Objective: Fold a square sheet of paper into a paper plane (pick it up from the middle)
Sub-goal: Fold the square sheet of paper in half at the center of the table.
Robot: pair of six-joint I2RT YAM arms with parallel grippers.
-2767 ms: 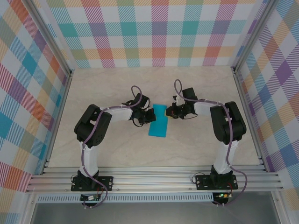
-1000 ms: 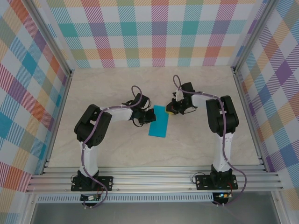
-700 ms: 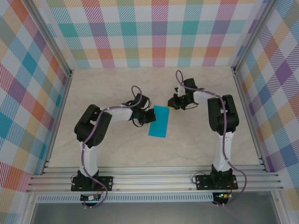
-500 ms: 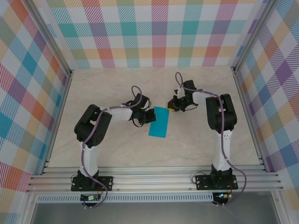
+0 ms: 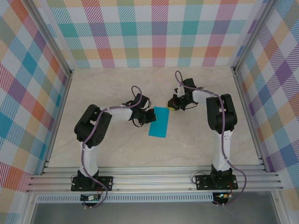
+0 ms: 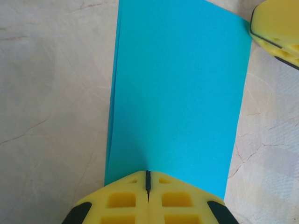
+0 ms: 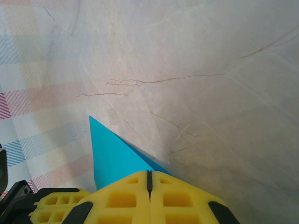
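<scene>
— Where the two arms meet over the table (image 5: 117,149), what lies between them?

— The square sheet of paper (image 5: 159,122): teal, lying flat as a doubled oblong, its layered edges showing along one side.

— And the left gripper (image 6: 148,179)?

— Its jaws are pressed together with no gap. One edge of the sheet meets its fingertips, and the oblong spreads straight ahead of them. Whether the paper is nipped between the pads or merely touched, I cannot tell.

— The right gripper (image 5: 172,106)?

— Likewise closed tight. It sits at the far corner of the sheet, ahead of the left fingertips and off to the right as the left wrist sees it. From its own wrist, that teal corner juts forward and to the left from just beneath its tips. Nipped or only pressed down, again I cannot tell.
</scene>
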